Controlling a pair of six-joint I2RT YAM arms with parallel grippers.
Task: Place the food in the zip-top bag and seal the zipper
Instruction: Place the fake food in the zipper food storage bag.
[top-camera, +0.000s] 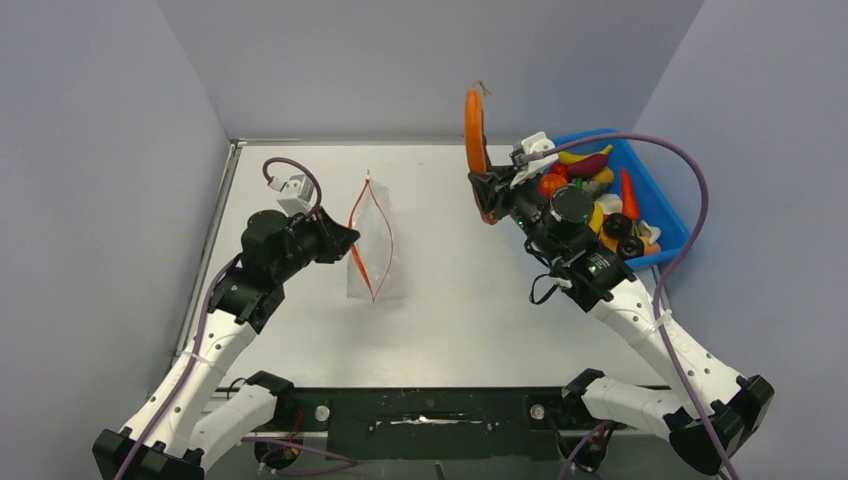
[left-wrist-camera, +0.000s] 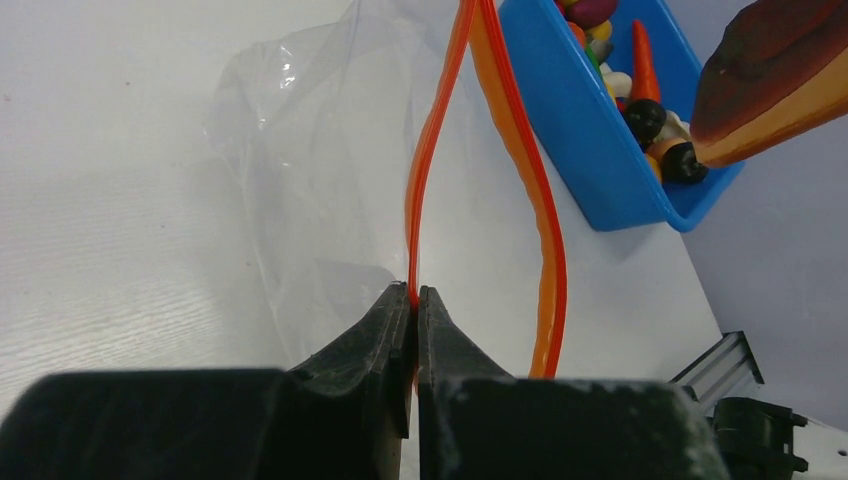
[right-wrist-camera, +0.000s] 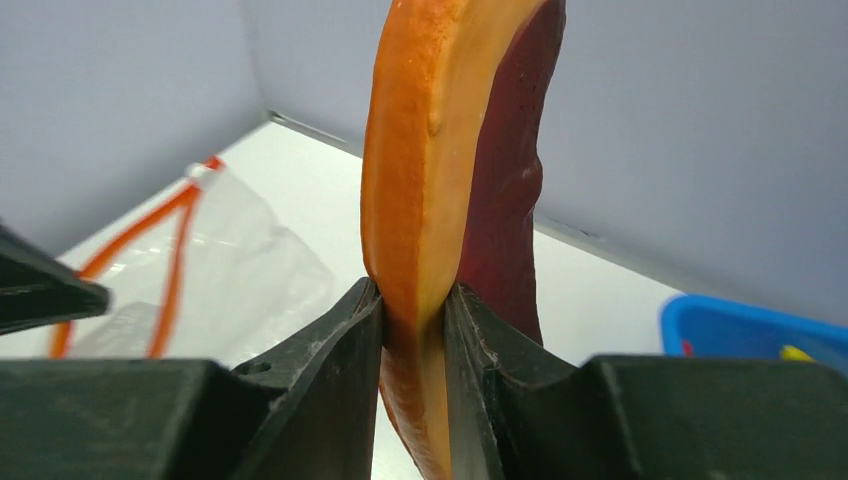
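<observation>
The clear zip-top bag (top-camera: 378, 255) is held up over the white table, its mouth gaping. My left gripper (top-camera: 348, 240) is shut on one side of the red-orange zipper (left-wrist-camera: 428, 170), pinching it at the fingertips (left-wrist-camera: 416, 292); the other side (left-wrist-camera: 548, 260) bows away. My right gripper (right-wrist-camera: 413, 300) is shut on a curved orange food slice (right-wrist-camera: 430, 150) with a dark red face. It holds the slice upright (top-camera: 474, 130) above the table, right of the bag and left of the tray. More food (top-camera: 590, 175) sits in the tray.
A blue tray (top-camera: 672, 218) of toy fruits and vegetables stands at the back right, also in the left wrist view (left-wrist-camera: 590, 160). Grey walls enclose the table on three sides. A purple cable (top-camera: 690, 190) loops over the tray.
</observation>
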